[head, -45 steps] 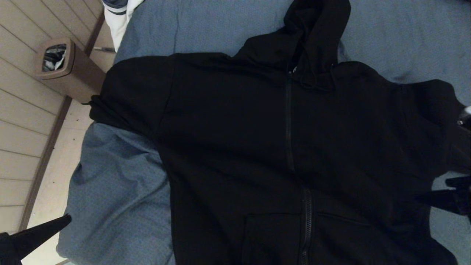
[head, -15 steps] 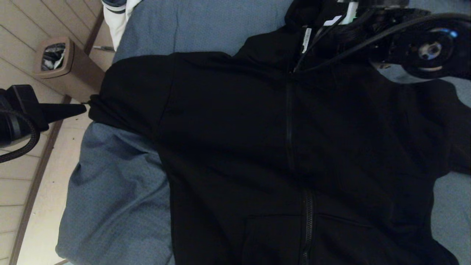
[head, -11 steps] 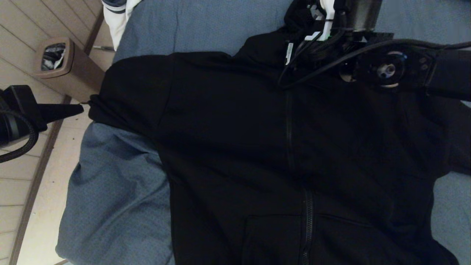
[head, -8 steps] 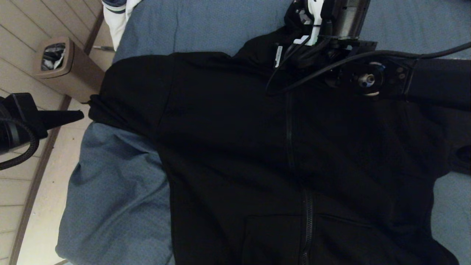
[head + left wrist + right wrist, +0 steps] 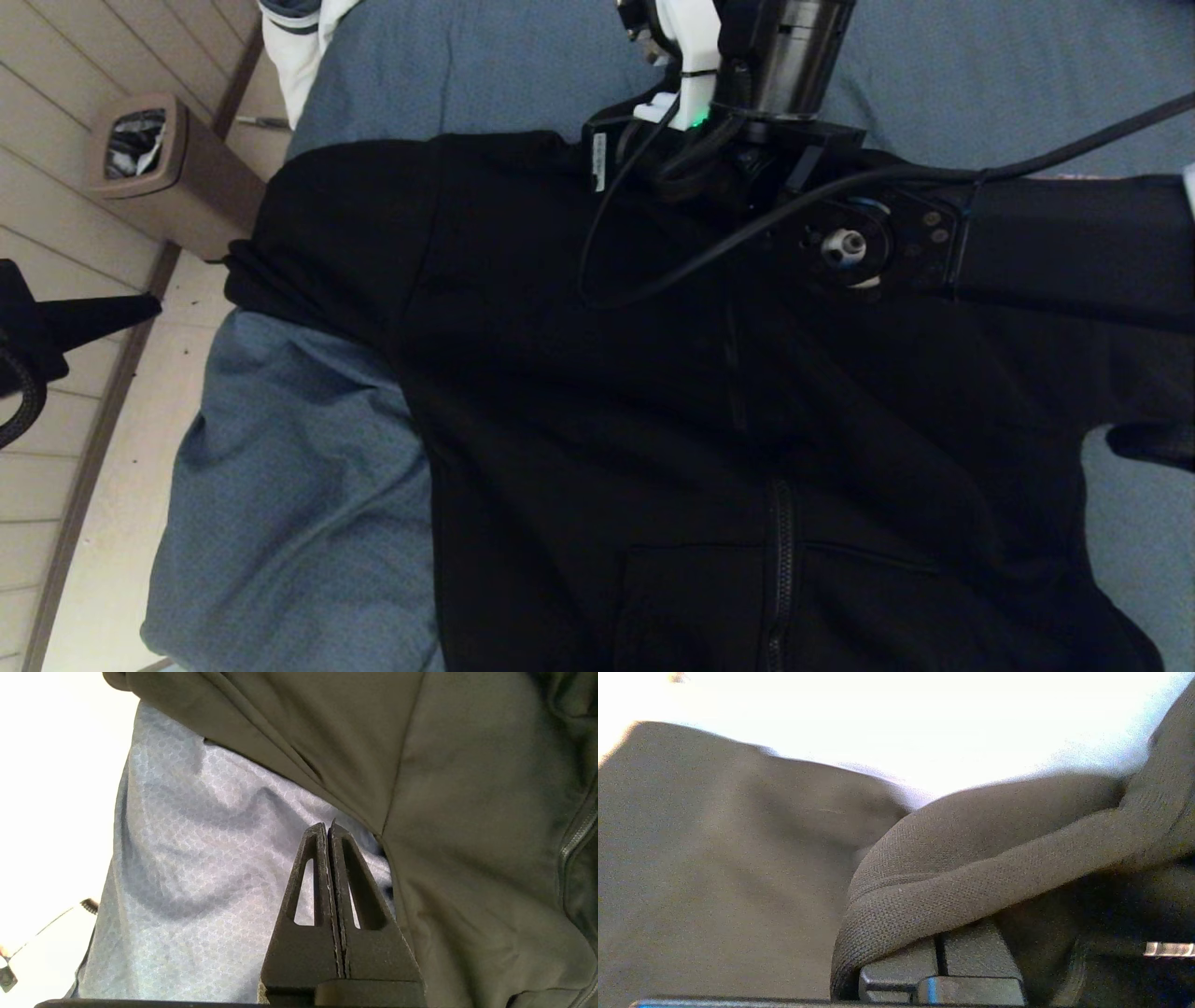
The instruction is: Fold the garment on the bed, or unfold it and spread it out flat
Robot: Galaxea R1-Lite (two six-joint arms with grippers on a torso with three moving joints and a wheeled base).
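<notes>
The garment (image 5: 579, 401), a black zip hoodie, lies front up across the bed (image 5: 299, 485). Its left sleeve reaches the bed's left edge. My right arm (image 5: 1027, 243) stretches in from the right over the collar, and its wrist hides the hood area. In the right wrist view a thick hem of the garment (image 5: 971, 882) drapes over the right gripper (image 5: 941, 956), which is shut on it. My left gripper (image 5: 140, 306) hangs shut and empty over the floor, left of the sleeve. The left wrist view shows the left gripper (image 5: 327, 828) above the bed sheet (image 5: 196, 858) beside the garment (image 5: 467, 788).
A brown waste bin (image 5: 149, 154) stands on the pale plank floor (image 5: 56, 448) left of the bed. A white and navy duvet (image 5: 303, 37) lies at the bed's far left corner. Bare sheet shows beyond the collar (image 5: 980, 75).
My right arm has swung in from the right and travelled left across the collar, and its gripper has shut on the garment. My left gripper has moved up beside the sleeve, then drawn back a little left.
</notes>
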